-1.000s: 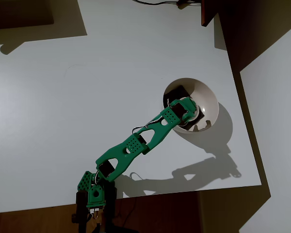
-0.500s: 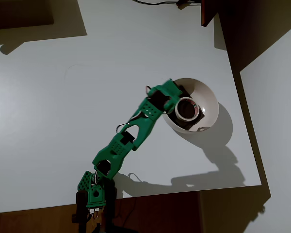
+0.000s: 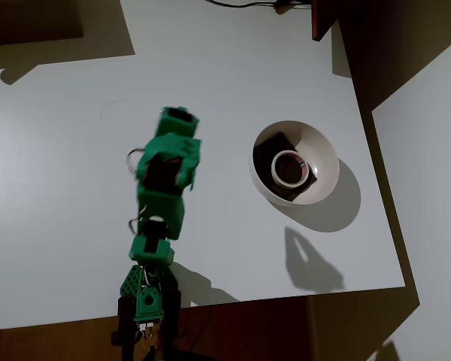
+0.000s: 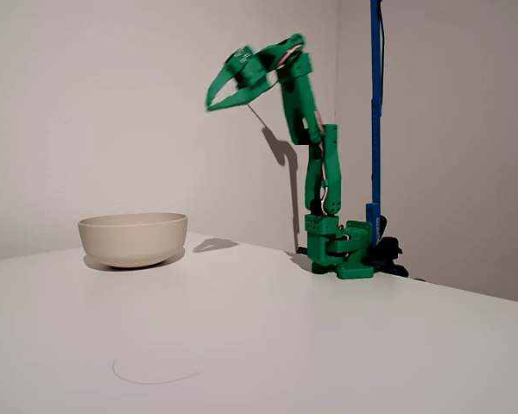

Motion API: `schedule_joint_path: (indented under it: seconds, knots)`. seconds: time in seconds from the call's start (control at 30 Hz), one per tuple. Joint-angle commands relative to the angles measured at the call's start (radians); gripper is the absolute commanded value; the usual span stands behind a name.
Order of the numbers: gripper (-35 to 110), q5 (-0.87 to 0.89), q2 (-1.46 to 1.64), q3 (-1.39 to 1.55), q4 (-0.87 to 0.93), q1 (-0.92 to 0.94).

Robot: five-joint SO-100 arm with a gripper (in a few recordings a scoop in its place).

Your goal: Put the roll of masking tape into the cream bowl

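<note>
One roll of masking tape is lying inside the cream bowl, at three o'clock from the green arm, whose gripper is hanging high with fingers shut and empty, so retreating smoothly without nudging the bowl looks best.

White table under hard light, blue upright pole at its far edge (fixed view), dark cable trailing off, faint circle mark on the surface
</note>
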Motion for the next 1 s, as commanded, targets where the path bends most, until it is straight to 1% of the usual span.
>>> schedule_joint_path:
  seconds: [0.0,0.1,0.23,0.43,0.7,0.8,0.97]
  knots:
    - [-8,-0.009,0.308,0.169,0.089,-0.156]
    - [-8,-0.021,0.482,0.364,0.071,-0.255]
    - [-8,-0.031,0.676,0.657,-0.006,-0.275]
    - [-8,-0.104,1.014,1.275,-0.272,-0.258]
    - [-8,-0.158,1.221,1.83,-0.474,-0.249]
    - [-8,-0.158,1.258,1.967,-0.523,-0.253]
    - [-8,-0.146,1.312,2.149,-0.554,-0.268]
